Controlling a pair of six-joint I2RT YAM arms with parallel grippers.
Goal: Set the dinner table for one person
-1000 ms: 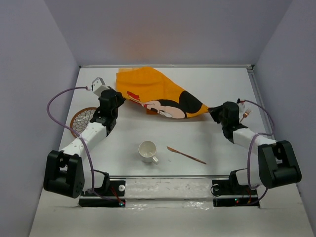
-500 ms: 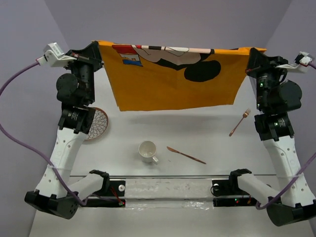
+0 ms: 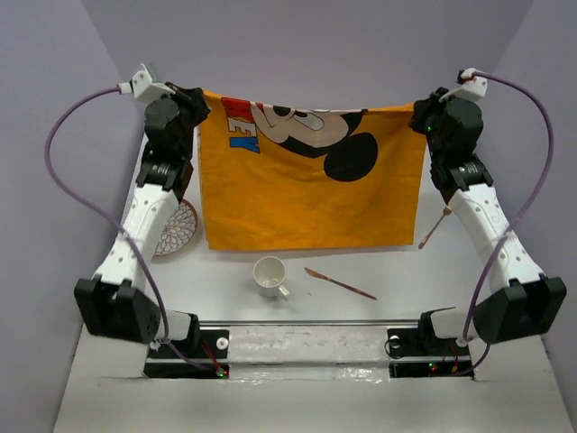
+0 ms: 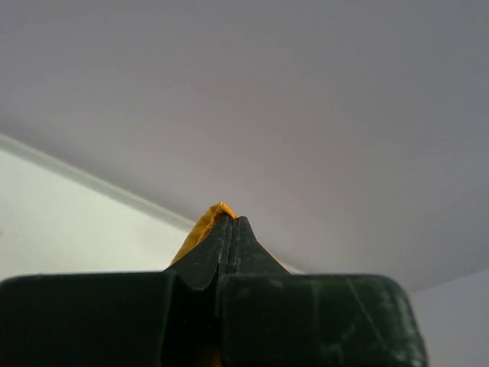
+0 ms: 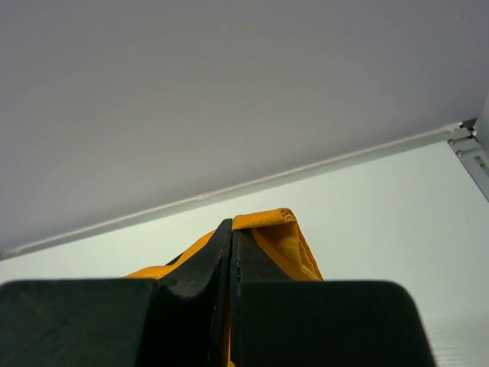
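The orange Mickey Mouse cloth (image 3: 306, 180) hangs spread out above the white dinner table (image 3: 361, 262), held by its two top corners. My left gripper (image 3: 200, 97) is shut on the left corner; a bit of orange cloth (image 4: 205, 223) shows beside its closed tips (image 4: 231, 223). My right gripper (image 3: 420, 112) is shut on the right corner, with orange cloth (image 5: 279, 237) folded next to its closed tips (image 5: 231, 228). The cloth's lower edge hangs just behind a white cup (image 3: 270, 276).
A patterned round plate (image 3: 177, 228) lies at the left, partly behind my left arm. A copper knife (image 3: 340, 283) lies right of the cup. A copper fork (image 3: 435, 226) lies at the right, next to the cloth's edge. Grey walls enclose the table.
Both arms lifted the cloth from low over the table, spread it high, then brought it lower and nearer; it now hangs taut with its lower edge close to the cup.
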